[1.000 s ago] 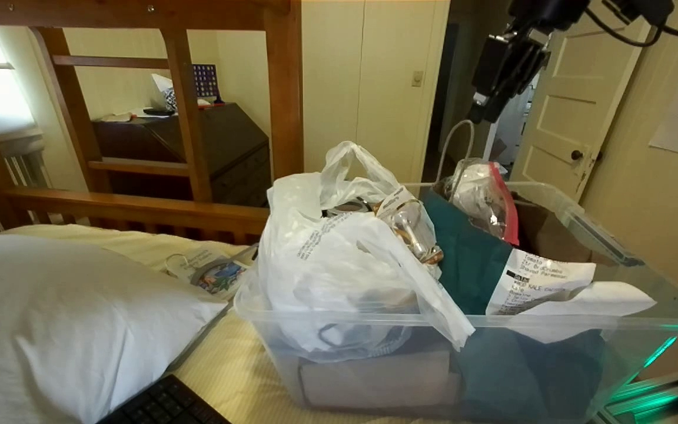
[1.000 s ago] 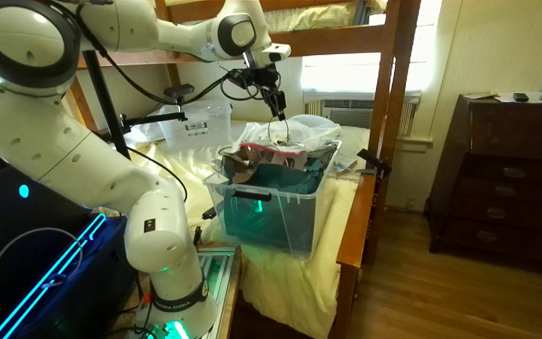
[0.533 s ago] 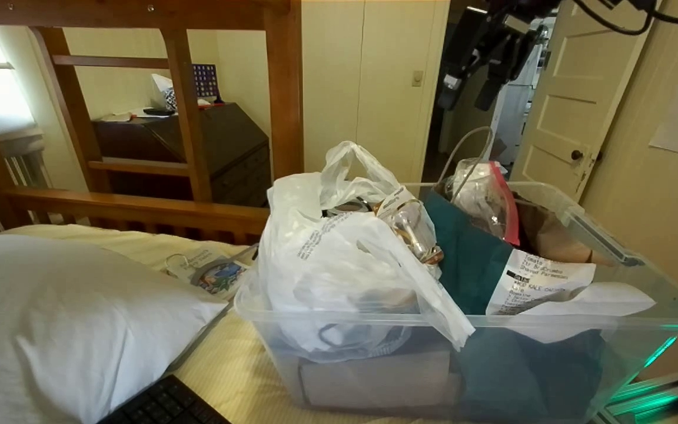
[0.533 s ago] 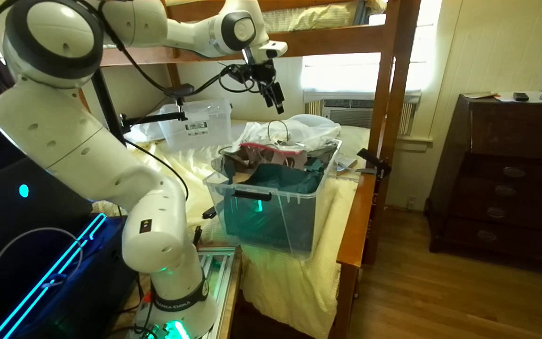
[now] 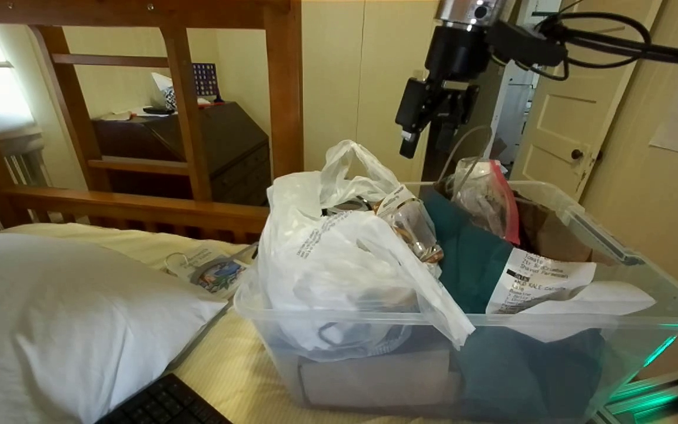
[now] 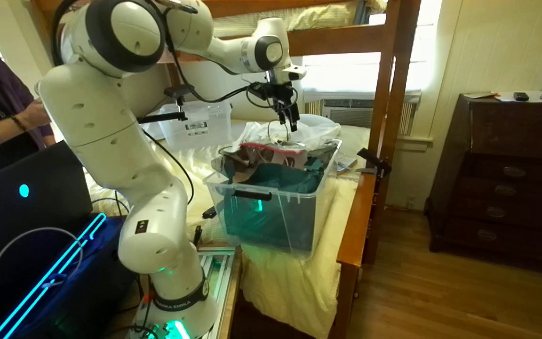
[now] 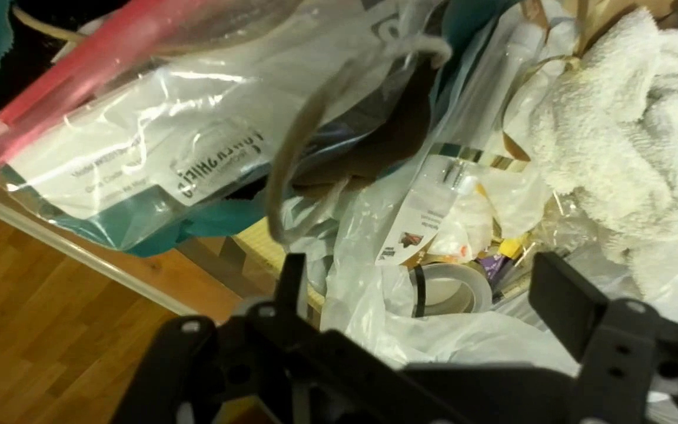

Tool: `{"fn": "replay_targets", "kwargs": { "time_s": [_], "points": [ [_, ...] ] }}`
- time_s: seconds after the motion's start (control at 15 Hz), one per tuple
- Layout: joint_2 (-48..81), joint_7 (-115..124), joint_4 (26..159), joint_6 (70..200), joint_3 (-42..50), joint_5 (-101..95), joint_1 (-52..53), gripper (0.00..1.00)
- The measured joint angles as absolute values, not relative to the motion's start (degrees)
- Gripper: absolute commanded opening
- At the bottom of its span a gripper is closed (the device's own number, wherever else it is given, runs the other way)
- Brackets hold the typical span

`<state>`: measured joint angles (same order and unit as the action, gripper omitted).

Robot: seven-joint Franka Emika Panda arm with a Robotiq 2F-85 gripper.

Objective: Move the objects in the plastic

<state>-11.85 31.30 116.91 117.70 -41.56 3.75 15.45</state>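
Note:
The white plastic bag (image 5: 333,271) sits upright, packed, at one end of the clear storage tub (image 5: 662,321), its handle loop raised. In the wrist view the plastic bag (image 7: 462,341) gapes around a tape roll (image 7: 479,288) and clear packaging (image 7: 483,109). A teal bag (image 5: 468,253) stands beside it in the tub, with a rope handle (image 5: 461,141) and a zip bag with a red strip (image 5: 486,203) in its mouth. My gripper (image 7: 424,277) is open and empty. In both exterior views the gripper (image 5: 427,144) (image 6: 289,125) hangs above the bags, touching neither.
A receipt (image 5: 539,280) lies over the teal bag. A white towel (image 7: 627,141) shows in the wrist view. A pillow (image 5: 80,306), keyboard (image 5: 165,403) and wooden bed rail (image 5: 215,217) are near the tub. Another clear tub (image 6: 200,120) stands behind; a person (image 6: 3,122) is at the side.
My gripper was at the rope handle's top a second ago. It opened, came away and the loop sagged aside. The gripper has since moved across and down toward the white bag.

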Motion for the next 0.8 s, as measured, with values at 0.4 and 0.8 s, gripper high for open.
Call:
{"fn": "replay_targets", "kwargs": {
  "time_s": [0.4,0.8],
  "points": [
    [-2.8,32.1,114.4,117.7,-40.3,2.5,16.2,0.37],
    [2.0,32.7,112.3,117.7,-36.8,2.5,19.6,0.18]
  ]
}}
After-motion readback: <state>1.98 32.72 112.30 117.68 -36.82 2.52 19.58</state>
